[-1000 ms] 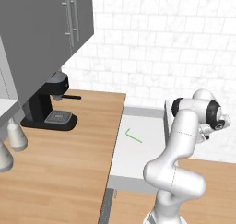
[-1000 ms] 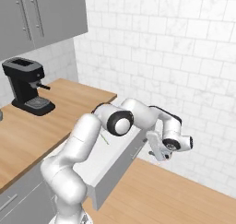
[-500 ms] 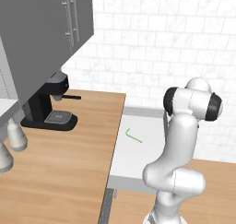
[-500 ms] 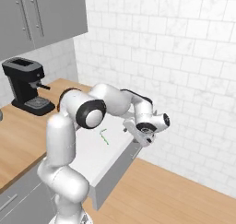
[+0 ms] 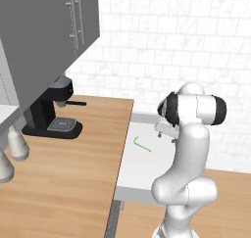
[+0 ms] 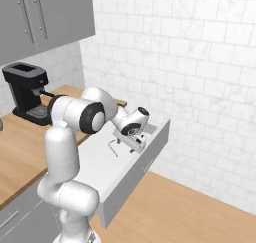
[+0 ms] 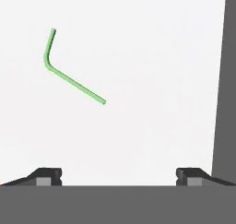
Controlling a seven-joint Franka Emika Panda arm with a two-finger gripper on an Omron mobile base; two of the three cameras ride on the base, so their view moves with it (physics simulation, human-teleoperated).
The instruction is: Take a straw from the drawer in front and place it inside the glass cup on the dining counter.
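Drawer [image 7: 152, 57] floor: straw [image 7: 69, 75] beyond spread fingers [image 7: 46, 176], untouched.

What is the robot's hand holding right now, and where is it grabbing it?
Nothing. The gripper is open and empty, its fingertips spread wide. The green straw lies loose on the floor of the open drawer, away from the fingers.

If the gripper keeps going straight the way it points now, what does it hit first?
Most likely the bare white floor of the drawer. The gripper points down into it, jaws open, and the straw lies off toward the left of its line, so it would probably miss it. Depth is hard to judge.
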